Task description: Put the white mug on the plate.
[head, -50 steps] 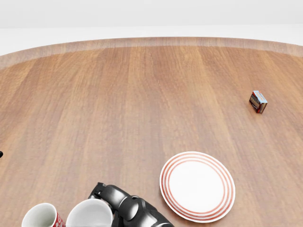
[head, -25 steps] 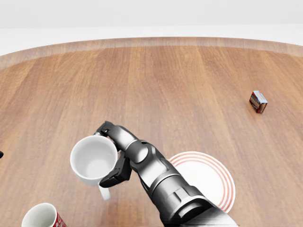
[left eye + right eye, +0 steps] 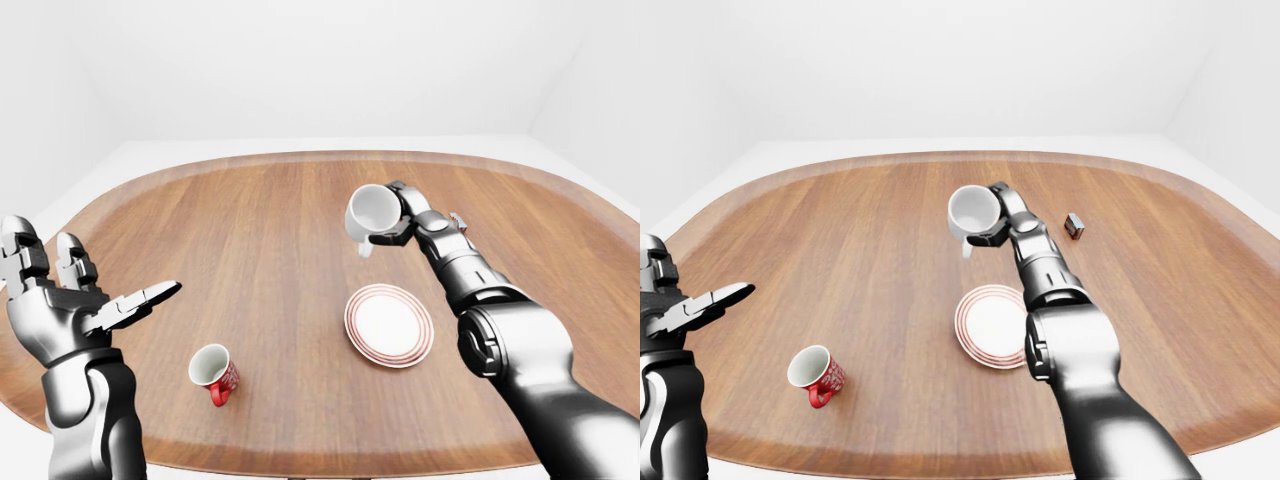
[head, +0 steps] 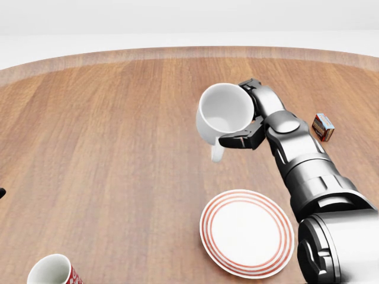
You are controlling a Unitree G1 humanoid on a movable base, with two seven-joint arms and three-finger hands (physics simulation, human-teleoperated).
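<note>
My right hand (image 4: 249, 121) is shut on the white mug (image 4: 223, 116), which hangs in the air with its mouth toward the camera and its handle pointing down. The white plate with red rings (image 4: 247, 232) lies on the wooden table (image 4: 118, 130) below and slightly right of the mug in the head view. In the left-eye view the mug (image 3: 368, 214) is well above the plate (image 3: 389, 325). My left hand (image 3: 95, 300) is raised at the left edge with fingers spread, holding nothing.
A red mug (image 3: 212, 371) with a white inside stands near the table's lower left. A small red and blue box (image 4: 323, 127) lies to the right of my right forearm (image 4: 308, 165). White walls surround the table.
The right hand has lifted the white mug from the lower left of the head view up and to the right, past the plate. The plate, red mug and box have not moved.
</note>
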